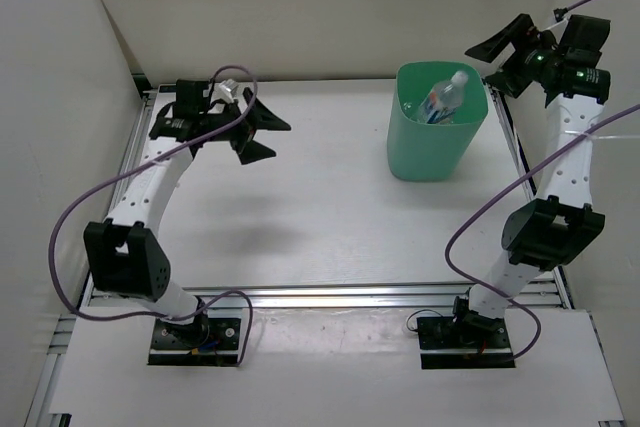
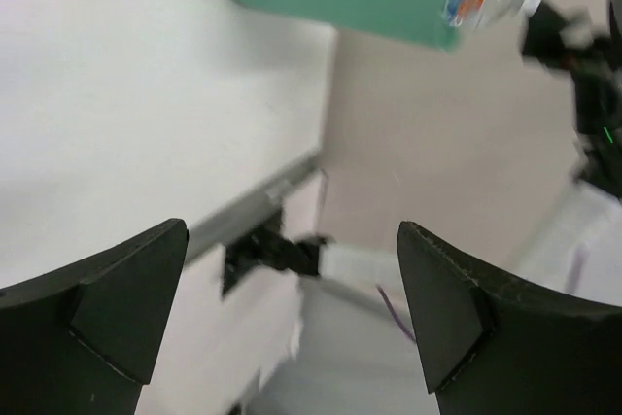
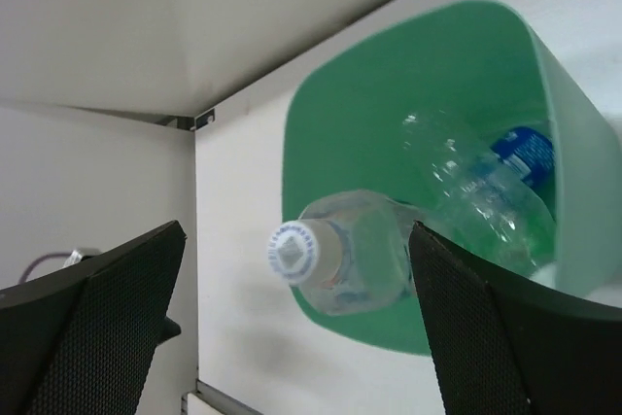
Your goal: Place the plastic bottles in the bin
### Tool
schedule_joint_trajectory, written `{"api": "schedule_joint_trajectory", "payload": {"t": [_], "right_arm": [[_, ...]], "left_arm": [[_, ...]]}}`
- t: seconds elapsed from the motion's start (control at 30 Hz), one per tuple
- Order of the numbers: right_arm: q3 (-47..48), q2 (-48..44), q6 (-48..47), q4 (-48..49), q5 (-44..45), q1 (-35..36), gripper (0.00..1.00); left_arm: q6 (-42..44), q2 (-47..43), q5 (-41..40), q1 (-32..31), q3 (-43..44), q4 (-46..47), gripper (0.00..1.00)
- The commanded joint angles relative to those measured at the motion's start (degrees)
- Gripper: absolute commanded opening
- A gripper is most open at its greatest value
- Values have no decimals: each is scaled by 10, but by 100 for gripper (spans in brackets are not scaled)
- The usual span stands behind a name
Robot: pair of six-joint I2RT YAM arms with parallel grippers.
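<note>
Two pairs of jaws spread, empty: my right gripper (image 1: 540,35) hangs just right of the bin (image 1: 425,152), white-capped bottle (image 1: 445,97) leaning inside, cap toward it; left gripper (image 1: 268,137) well apart.

The bin (image 1: 437,137) is plain mint green, inside and out. The capped bottle (image 1: 445,97) is clear, with a white cap and a label in blue, white and orange. A second clear bottle (image 3: 486,196) takes a green tint from the bin, and a deep blue label (image 3: 525,148) shows beside it. The counter (image 1: 300,197) is white. The left arm (image 1: 150,187) and right arm (image 1: 565,167) are white with black joints and purple cables (image 1: 70,237). The left gripper (image 1: 272,139) and right gripper (image 1: 480,67) have matt black jaws, finely meshed on the right.
</note>
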Motion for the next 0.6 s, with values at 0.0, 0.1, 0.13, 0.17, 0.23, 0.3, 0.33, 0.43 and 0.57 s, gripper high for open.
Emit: {"api": "schedule_joint_trajectory", "payload": {"t": [0.0, 0.1, 0.13, 0.17, 0.23, 0.3, 0.33, 0.43, 0.57], "right_arm": [[-19, -33, -12, -30, 44, -17, 100], [-25, -47, -6, -54, 63, -23, 100], [-32, -47, 10, -60, 71, -23, 100], [-50, -62, 17, -60, 66, -28, 100], [-75, -75, 23, -60, 49, -28, 100], [-124, -100, 32, -60, 35, -28, 100], [-141, -110, 39, -54, 35, -28, 100], [-184, -144, 45, -54, 22, -28, 100], [-196, -178, 60, -73, 37, -22, 100]], "left_arm": [[23, -100, -212, 18, -31, -36, 100], [29, -141, -405, 24, -31, -121, 100], [29, -153, -451, 24, -23, -147, 100], [23, -158, -493, 24, -23, -195, 100], [12, -173, -598, 24, -33, -228, 100], [-7, -213, -681, 24, -59, -237, 100], [-7, -229, -705, 24, -91, -237, 100], [-19, -298, -806, 24, -142, -218, 100], [-10, -377, -944, 3, -200, -180, 100]]}}
